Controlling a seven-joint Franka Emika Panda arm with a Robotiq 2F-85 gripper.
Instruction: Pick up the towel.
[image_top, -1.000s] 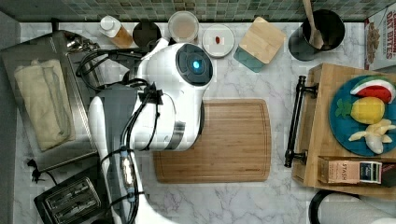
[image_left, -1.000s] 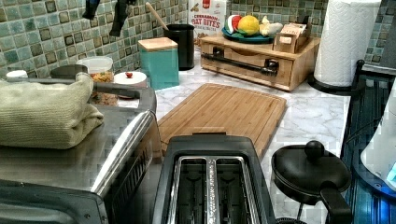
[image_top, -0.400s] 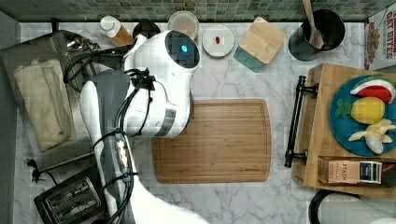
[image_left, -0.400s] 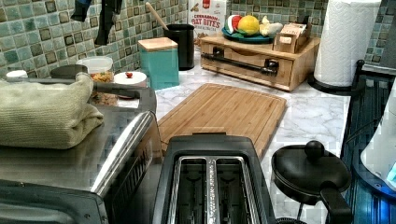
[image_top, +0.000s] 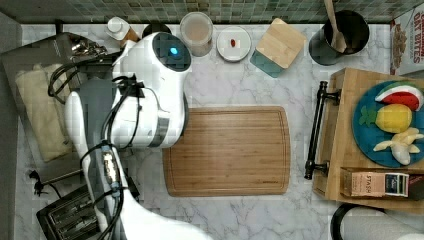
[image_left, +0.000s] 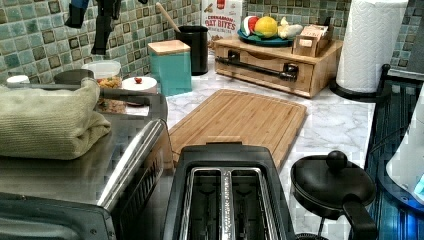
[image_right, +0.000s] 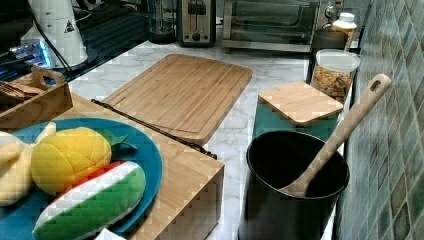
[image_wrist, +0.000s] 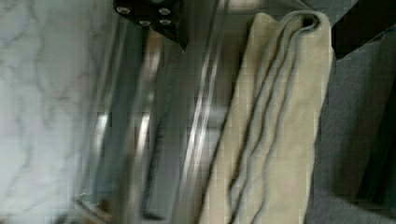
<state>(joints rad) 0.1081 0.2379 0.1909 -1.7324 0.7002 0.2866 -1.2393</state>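
The cream towel (image_top: 42, 115) lies folded long on top of the steel toaster oven (image_top: 37, 52), at the top view's left. In the left view the towel (image_left: 45, 120) sits in the foreground, thick and layered. My gripper (image_left: 89, 35) hangs high in front of the tiled wall, above and behind the towel, open with nothing between its two dark fingers. In the top view my white arm (image_top: 150, 90) covers the gripper and stands just right of the towel. The wrist view looks down on the towel (image_wrist: 275, 126), its folded edges showing, with one dark fingertip (image_wrist: 154, 14) beside it.
A slot toaster (image_left: 225, 200) and a black-lidded French press stand in front of the oven. A wooden cutting board (image_top: 230, 150) lies mid-counter. Behind the oven are a cereal jar (image_top: 196, 31) and a teal canister (image_top: 277, 47). A wooden tray (image_top: 345, 150) holds a fruit plate.
My arm has swung toward the top view's left and back, nearer the oven and towel. In the left view the gripper has drifted left along the tiled wall. The towel has not moved.
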